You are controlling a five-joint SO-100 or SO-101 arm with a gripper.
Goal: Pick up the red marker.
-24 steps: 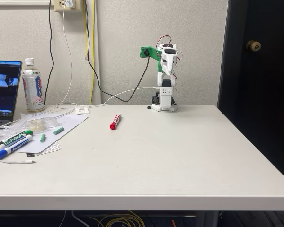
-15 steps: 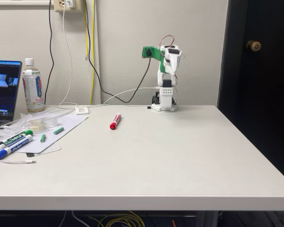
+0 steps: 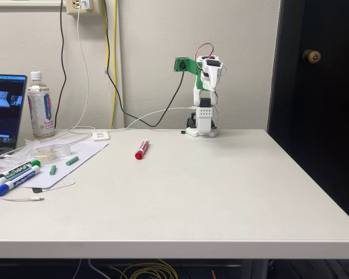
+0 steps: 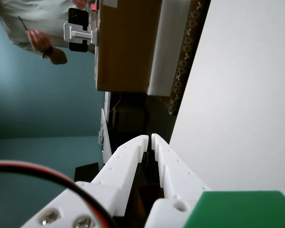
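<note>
Since a moment ago the folded arm (image 3: 205,96) has swung its head slightly rightward; from the fixed view, the red marker (image 3: 141,149) lies flat on the table (image 3: 221,192), well apart from it; light, rigid, slick, likely best pinched mid-barrel; in the wrist view the gripper (image 4: 149,138) has its jaws nearly together, holding nothing.

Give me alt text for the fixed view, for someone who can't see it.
A red marker lies alone on a white table, in front and to the left of a small white robot arm folded upright at the table's back edge. At far left sit green and blue markers, a bottle and a laptop.
</note>
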